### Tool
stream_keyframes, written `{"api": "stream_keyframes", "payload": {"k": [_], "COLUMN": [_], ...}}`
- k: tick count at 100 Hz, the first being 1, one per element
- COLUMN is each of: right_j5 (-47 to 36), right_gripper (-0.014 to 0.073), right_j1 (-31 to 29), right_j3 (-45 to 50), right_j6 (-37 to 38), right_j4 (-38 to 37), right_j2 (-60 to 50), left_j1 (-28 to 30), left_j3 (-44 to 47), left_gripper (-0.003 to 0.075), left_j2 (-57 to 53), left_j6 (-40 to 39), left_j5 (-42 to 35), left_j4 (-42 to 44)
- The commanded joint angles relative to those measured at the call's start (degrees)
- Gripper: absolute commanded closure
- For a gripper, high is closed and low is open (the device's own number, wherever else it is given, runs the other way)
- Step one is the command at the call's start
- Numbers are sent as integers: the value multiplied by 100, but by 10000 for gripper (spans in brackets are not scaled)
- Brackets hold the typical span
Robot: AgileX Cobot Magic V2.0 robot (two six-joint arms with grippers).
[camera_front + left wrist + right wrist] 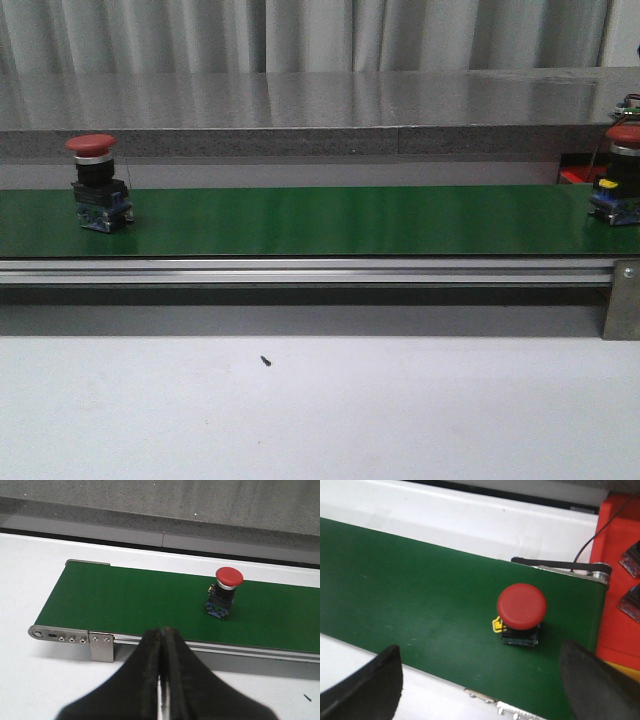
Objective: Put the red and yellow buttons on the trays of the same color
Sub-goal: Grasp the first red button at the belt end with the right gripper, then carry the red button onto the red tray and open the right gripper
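Observation:
Two red buttons stand on the green belt [330, 220]: one well in from its left end [92, 180] and one at its right end [622, 175]. The left wrist view shows the left one [227, 590] upright, well ahead of my left gripper [163, 634], which is shut on nothing over the belt's near rail. My right gripper [480, 652] is open, its fingers [375, 685] wide apart, with the right button [521, 607] a little beyond the gap, untouched. A red tray [619, 545] lies past the belt's end. No yellow button is in view.
The red tray holds dark button bodies [631, 560]. A yellow edge [620, 669] shows beside it. A black cable [555, 564] runs along the belt's end roller. The metal rail [300, 270] fronts the belt, with white table [320, 410] below and a grey ledge [300, 140] behind.

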Motion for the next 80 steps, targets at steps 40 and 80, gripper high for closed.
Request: {"api": "stream_keyframes", "payload": {"k": [40,80], "right_j5": [-505,317], "right_gripper": [-8,595], "right_j1": [-105,-255], "right_j3": [-1279,-1847], "right_j6": [130,578], "right_j4": [-140,-291], "right_j2": [2173,2259], "left_j1": [-41,-41], "left_j3": [-156,-156], "left_gripper": [739,739], "left_j2": [28,28], "left_j6": [-3,-3], "left_j5": [-282,-249], "left_j4": [-207,-320]}}
